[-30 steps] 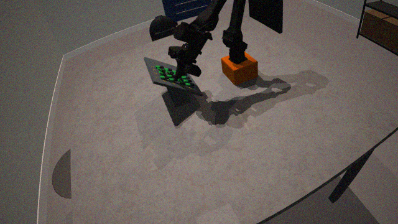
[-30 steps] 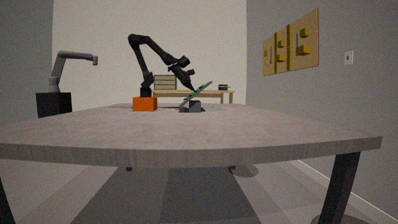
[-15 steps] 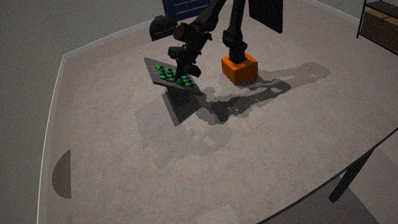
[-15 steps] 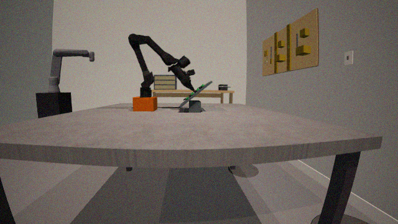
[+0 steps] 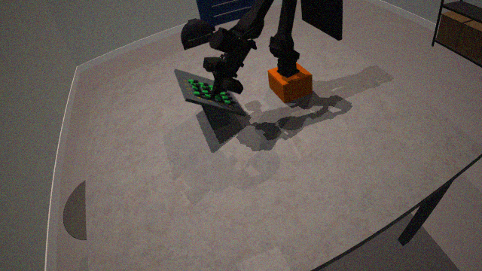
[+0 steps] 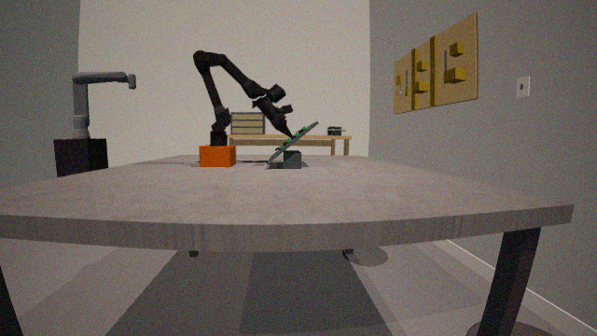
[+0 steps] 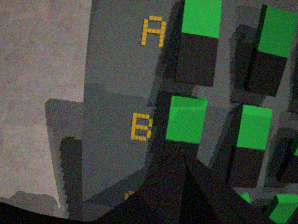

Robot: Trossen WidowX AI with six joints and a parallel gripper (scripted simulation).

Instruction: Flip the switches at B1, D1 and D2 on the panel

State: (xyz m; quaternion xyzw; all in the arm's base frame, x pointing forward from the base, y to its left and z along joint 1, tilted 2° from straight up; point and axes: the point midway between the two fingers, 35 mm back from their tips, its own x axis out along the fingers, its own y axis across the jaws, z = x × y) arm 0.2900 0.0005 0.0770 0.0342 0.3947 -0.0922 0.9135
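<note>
The tilted grey panel (image 5: 181, 80) (image 6: 275, 157) (image 7: 112, 65) carries rows of green-and-black rocker switches. My gripper (image 5: 214, 96) (image 6: 292, 136) (image 7: 180, 163) is shut and empty, its tips at the dark near end of switch B1 (image 7: 186, 120). They appear to touch it and hide part of that dark end. B1's green far half shows, with a paler strip along its far edge. Switch A1 (image 7: 201, 20) is beyond it and switch B2 (image 7: 255, 127) is to its right. D1 and D2 are hidden in the wrist view and too small to judge in the top and exterior views.
Switch A2 (image 7: 272, 47) stands right of A1. Part of row C shows low in the wrist view, close to the fingers. The arm's orange base block (image 5: 297, 88) (image 6: 217, 156) stands on the table beside the panel. A grey support block (image 6: 292, 160) is under the panel.
</note>
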